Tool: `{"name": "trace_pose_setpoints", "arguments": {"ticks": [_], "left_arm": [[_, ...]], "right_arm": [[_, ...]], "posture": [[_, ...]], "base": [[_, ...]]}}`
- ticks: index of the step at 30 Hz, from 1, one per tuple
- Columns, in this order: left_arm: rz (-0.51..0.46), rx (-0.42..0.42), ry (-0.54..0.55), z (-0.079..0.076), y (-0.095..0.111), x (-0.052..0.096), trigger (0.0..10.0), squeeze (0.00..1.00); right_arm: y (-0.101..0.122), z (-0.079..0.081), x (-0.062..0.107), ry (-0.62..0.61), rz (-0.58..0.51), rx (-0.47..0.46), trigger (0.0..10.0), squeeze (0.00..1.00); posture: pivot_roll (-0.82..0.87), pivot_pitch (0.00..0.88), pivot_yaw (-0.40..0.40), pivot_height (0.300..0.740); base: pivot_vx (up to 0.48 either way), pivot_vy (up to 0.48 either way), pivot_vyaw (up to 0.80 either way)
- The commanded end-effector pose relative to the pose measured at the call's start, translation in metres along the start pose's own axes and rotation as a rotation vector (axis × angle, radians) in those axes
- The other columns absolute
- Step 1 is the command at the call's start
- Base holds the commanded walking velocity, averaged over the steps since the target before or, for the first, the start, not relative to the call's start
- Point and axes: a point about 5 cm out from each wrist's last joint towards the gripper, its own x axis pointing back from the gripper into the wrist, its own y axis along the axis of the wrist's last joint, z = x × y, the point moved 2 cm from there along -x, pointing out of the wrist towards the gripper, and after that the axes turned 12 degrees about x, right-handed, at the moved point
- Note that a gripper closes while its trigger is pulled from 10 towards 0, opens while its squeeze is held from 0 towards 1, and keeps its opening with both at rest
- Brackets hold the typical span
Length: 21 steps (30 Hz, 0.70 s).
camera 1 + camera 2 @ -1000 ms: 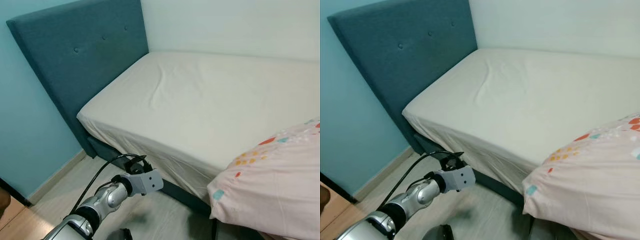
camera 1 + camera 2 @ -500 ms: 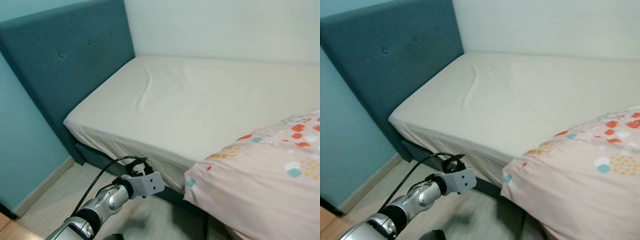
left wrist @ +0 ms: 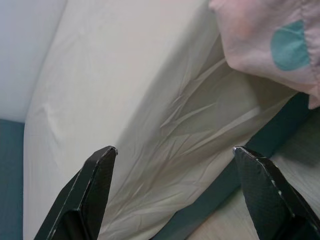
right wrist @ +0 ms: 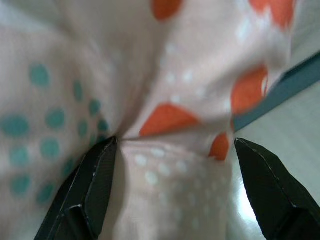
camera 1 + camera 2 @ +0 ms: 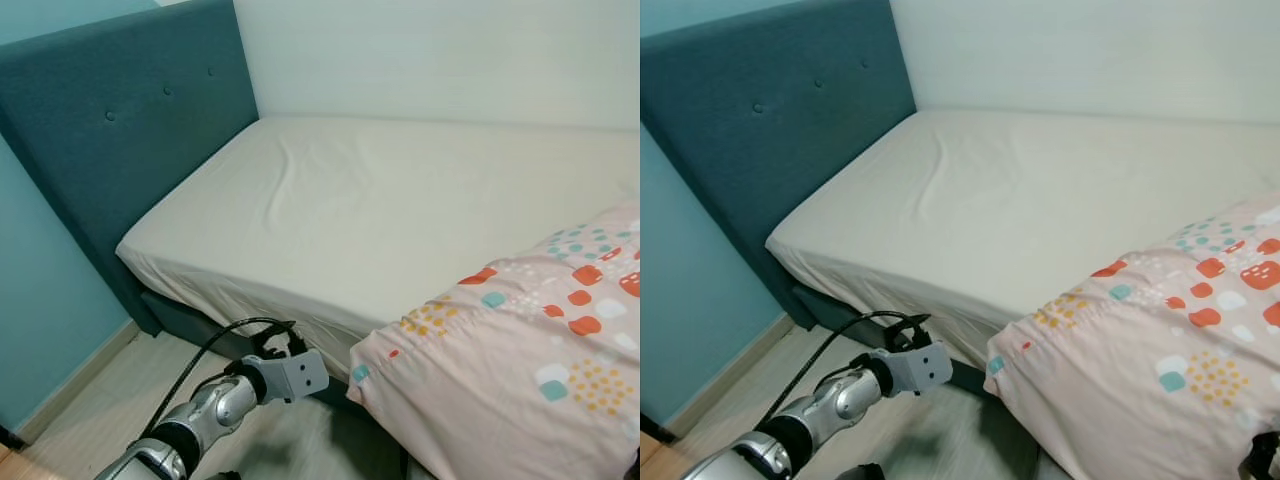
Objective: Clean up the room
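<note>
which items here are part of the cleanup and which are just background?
In play:
- pink patterned quilt, bunched between the right hand's fingers
- bed with cream sheet, where the quilt partly rests
- left hand, open, low beside the bed's edge

Background:
- teal headboard
- wood floor

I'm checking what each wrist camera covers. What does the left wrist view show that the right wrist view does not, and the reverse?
Left wrist view: the cream sheet over the mattress side, the teal headboard and the left tool with its fingers apart, holding nothing. Right wrist view: the right tool with its fingers either side of bunched fabric printed with orange patches and teal dots. Both share the pink quilt, a strip of the dark bed base and pale floor.
</note>
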Motion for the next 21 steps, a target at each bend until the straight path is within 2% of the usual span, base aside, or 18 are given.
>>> {"name": "trace_pose_setpoints", "arguments": {"ticks": [1,5,9,10,11,12,19,21], "left_arm": [[0.027,-0.007,-0.028,-0.004,-0.007,0.005,10.0,0.0],[0.025,-0.009,-0.03,-0.004,-0.007,0.005,10.0,0.0],[0.032,-0.007,-0.025,-0.002,-0.008,0.006,10.0,0.0],[0.032,-0.006,-0.024,-0.002,-0.008,0.006,10.0,0.0],[0.032,-0.006,-0.024,-0.002,-0.008,0.006,10.0,0.0],[0.032,-0.005,-0.024,-0.002,-0.008,0.006,10.0,0.0],[0.032,0.0,-0.025,-0.004,-0.009,0.007,10.0,0.0],[0.033,0.002,-0.026,-0.005,-0.009,0.007,10.0,0.0]], "right_arm": [[-0.005,0.005,0.003,0.025,0.005,-0.044,10.0,1.0],[-0.013,0.004,0.006,0.041,0.003,-0.082,10.0,1.0],[-0.023,0.012,0.009,0.147,-0.012,-0.076,10.0,1.0],[-0.025,0.009,0.008,0.151,-0.02,-0.069,10.0,0.31],[-0.025,0.009,0.008,0.151,-0.02,-0.069,10.0,0.31],[-0.03,0.003,0.007,0.147,-0.033,-0.058,10.0,0.0],[-0.039,-0.005,0.001,0.136,-0.07,-0.056,10.0,0.0],[-0.036,0.008,-0.004,0.156,-0.097,-0.054,10.0,0.0]], "posture": [[-0.14,0.042,0.138,0.422],[-0.13,0.046,0.145,0.422],[-0.13,0.05,0.147,0.422],[-0.12,0.051,0.147,0.422],[-0.12,0.051,0.147,0.422],[-0.12,0.052,0.148,0.422],[-0.12,0.055,0.15,0.422],[-0.12,0.057,0.153,0.422]], "base": [[0.0,0.0,0.0],[0.0,0.0,0.0],[0.0,0.0,0.0],[0.0,0.0,0.0],[0.0,0.0,0.0],[0.0,0.0,0.0],[0.0,0.0,0.0],[0.0,0.0,0.0]]}}
